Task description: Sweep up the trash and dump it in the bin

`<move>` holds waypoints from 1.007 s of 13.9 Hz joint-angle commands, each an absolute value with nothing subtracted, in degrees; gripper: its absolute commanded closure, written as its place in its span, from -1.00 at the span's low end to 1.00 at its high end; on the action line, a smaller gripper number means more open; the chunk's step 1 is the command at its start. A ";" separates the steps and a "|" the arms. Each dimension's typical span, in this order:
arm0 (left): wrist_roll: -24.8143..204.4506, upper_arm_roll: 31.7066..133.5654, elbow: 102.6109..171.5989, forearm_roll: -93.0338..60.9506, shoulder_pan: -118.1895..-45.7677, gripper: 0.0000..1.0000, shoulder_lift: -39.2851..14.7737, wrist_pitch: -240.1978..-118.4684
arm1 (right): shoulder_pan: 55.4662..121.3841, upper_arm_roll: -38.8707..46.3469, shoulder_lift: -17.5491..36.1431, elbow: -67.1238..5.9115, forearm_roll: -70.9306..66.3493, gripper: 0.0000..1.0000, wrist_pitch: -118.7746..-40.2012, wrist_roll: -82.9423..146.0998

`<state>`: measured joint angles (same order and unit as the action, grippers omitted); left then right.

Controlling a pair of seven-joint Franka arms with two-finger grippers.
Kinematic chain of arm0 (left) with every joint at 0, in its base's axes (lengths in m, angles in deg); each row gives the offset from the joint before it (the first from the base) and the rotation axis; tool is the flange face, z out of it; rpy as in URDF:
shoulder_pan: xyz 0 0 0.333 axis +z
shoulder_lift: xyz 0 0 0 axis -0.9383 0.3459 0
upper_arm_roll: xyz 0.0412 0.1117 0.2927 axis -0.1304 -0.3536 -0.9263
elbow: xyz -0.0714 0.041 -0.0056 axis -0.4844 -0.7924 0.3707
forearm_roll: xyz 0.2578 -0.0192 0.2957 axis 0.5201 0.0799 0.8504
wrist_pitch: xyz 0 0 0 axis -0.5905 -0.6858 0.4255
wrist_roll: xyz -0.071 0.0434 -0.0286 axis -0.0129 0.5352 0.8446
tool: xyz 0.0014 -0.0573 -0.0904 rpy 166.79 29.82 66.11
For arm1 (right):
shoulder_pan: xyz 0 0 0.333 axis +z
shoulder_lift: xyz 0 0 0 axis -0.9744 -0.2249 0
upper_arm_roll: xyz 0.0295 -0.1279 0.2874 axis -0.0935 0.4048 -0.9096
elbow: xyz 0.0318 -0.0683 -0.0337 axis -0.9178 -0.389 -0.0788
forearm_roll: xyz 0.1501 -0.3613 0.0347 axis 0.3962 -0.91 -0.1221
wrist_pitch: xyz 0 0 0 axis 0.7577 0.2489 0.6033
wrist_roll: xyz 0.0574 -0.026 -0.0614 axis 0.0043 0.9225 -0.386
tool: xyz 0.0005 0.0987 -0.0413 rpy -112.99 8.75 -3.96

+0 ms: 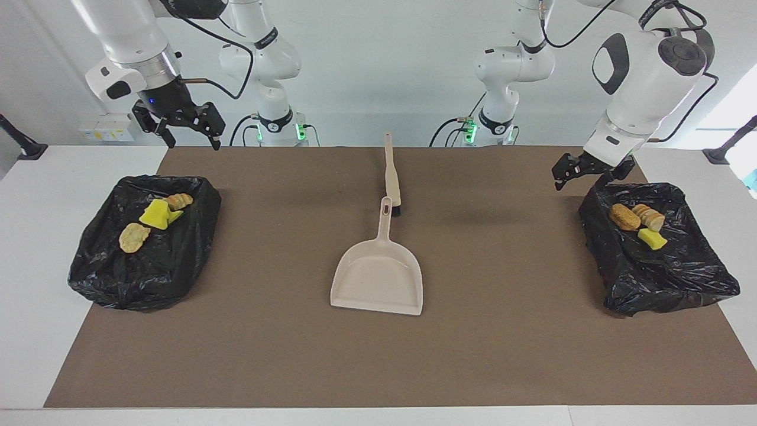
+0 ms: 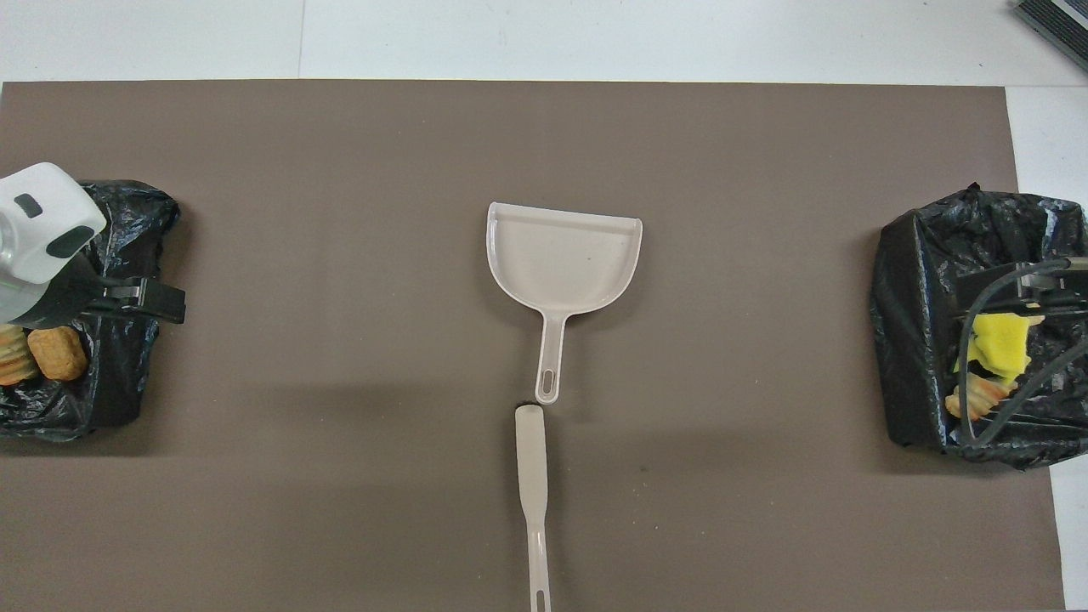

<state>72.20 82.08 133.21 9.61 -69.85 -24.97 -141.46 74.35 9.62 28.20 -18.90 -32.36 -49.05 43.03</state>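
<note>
mat point(image 1: 508, 355): brown, covers most of the table.
bins: two black-bagged, one point(image 1: 653, 254) at the left arm's end of the mat, one point(image 1: 145, 242) at the right arm's end.
dustpan point(image 1: 378, 278): beige, mid-mat, between the bins, nothing in it.
brush point(image 1: 391, 174): nearer the robots than the dustpan, just beside its handle tip.
left gripper point(image 1: 582, 177): fingers apart, holds nothing, over the inner edge of its bin.
right gripper point(image 1: 188, 137): fingers apart, holds nothing, raised over its bin.
trash: three pieces point(image 1: 639, 220) in one bin, three point(image 1: 155, 216) in the other.
</note>
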 commanded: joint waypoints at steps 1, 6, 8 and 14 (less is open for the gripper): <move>68.58 82.51 133.47 8.83 -67.13 -1.00 -27.50 -140.44 | 74.01 9.36 29.47 -20.46 -31.65 -1.00 -49.26 44.32; 68.84 82.60 120.12 9.10 -67.21 -1.00 -26.71 -128.68 | 74.01 9.44 29.47 -20.46 -31.65 -1.00 -49.25 44.24; 68.75 82.68 116.87 8.66 -67.21 -1.00 -26.71 -125.95 | 74.01 9.36 29.47 -20.46 -31.65 -1.00 -49.17 44.24; 69.72 82.60 118.07 6.28 -67.30 -1.00 -28.82 -126.47 | 74.01 9.44 29.47 -20.46 -31.65 -1.00 -49.08 44.24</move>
<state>69.74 82.30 116.91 7.31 -67.80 -27.58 -127.10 74.35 9.62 28.21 -19.04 -32.36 -49.05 43.03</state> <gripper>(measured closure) 0.000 0.000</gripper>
